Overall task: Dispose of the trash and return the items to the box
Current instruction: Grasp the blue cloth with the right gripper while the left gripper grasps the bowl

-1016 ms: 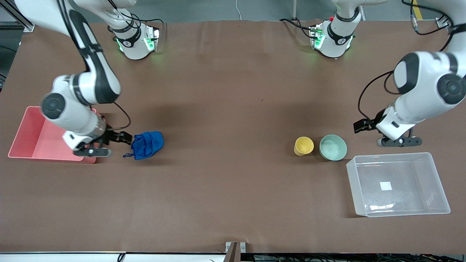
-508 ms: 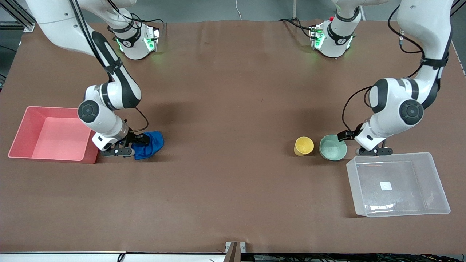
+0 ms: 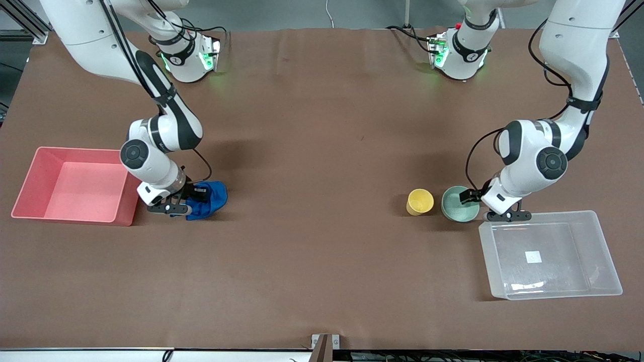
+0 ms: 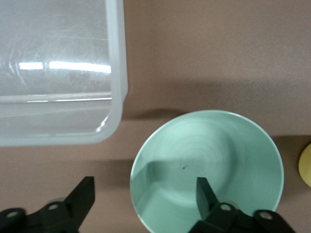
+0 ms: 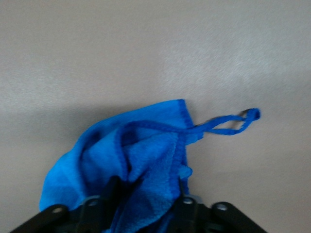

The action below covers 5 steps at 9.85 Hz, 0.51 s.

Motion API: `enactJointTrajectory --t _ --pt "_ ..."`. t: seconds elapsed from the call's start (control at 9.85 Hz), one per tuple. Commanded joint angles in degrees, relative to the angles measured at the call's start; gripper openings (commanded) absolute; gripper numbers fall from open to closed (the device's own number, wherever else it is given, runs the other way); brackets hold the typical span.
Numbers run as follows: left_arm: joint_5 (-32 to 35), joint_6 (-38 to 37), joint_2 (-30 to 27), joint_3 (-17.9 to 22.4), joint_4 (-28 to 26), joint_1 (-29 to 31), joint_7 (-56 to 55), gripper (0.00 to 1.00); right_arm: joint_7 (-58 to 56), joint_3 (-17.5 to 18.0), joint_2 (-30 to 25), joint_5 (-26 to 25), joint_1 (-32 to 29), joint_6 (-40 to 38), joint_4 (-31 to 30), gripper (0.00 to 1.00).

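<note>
**Both grippers are settling on their first things**

We are working with the two arms at the same moment, each at its own end of the worktop. Our right gripper is sitting low on the blue cloth, which is lying just beside the pink bin, toward the right arm's end. In the right wrist view the fingers are standing narrow, with folds of the cloth bunched between them, so we are judging that they are pinching it; the cloth is resting on the worktop, not yet lifted. It is a soft, crumpled, bright blue bundle, and its thin string is trailing out in a loop.

Our left gripper is low at the mint bowl, between the bowl and the clear box. Its fingers are standing wide: one is inside the bowl, the other outside the rim, probably to take the wall between them. The bowl is pale green, round and empty. The yellow cup is standing upright just beside it. The box is holding nothing yet; only its white label is showing.
</note>
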Motion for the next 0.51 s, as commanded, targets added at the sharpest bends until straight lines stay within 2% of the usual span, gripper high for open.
enactJointTrajectory --t 0.0,0.1,0.2,0.41 --pt "0.98 1.89 2.85 -0.02 0.59 0.02 0.44 0.37 2.03 0.56 -0.66 -2.43 -0.38 0.12 -0.66 0.01" --pt "0.98 1.98 2.85 -0.02 0.59 0.11 0.44 0.15 1.94 0.56 -1.79 -2.44 -0.65 -2.41 -0.05 0.01" --pt "0.98 1.98 2.68 -0.10 0.42 0.11 0.44 0.05 2.29 0.65 -4.94 -2.44 -0.91 -9.66 2.22 0.01" --pt "0.98 1.02 0.32 -0.19 0.15 0.20 0.61 0.01 0.72 0.65 -11.01 -2.44 -2.92 -31.76 12.81 0.01"
